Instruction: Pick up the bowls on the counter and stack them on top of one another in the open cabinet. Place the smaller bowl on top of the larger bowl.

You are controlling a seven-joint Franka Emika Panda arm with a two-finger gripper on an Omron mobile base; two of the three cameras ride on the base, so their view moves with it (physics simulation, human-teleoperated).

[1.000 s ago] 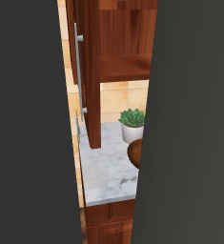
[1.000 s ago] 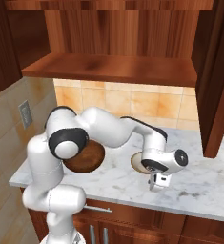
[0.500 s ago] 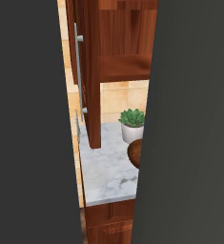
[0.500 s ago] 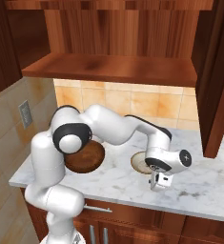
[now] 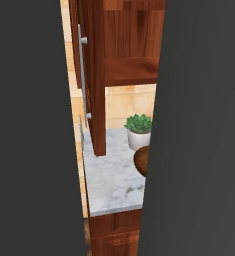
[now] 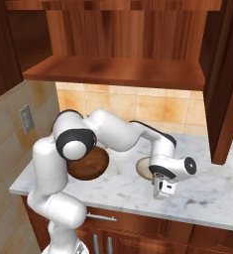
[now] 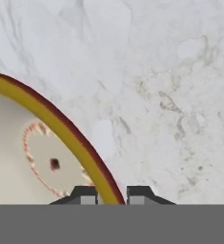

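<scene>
The gripper (image 7: 111,194) has closed its two fingers on the rim of the cream bowl (image 7: 32,157), which sits open side up near the middle of the marble counter (image 6: 212,191). The bigger brown bowl (image 6: 90,163) sits nearer the counter's left end, under the open cabinet (image 6: 118,69).

The left base view looks forward through a narrow vertical gap between dark panels at the counter (image 5: 111,180) and cabinet (image 5: 124,45). The right base view looks down from behind the arm at the same counter and cabinet. The hand view faces straight down, close above the marble.
</scene>
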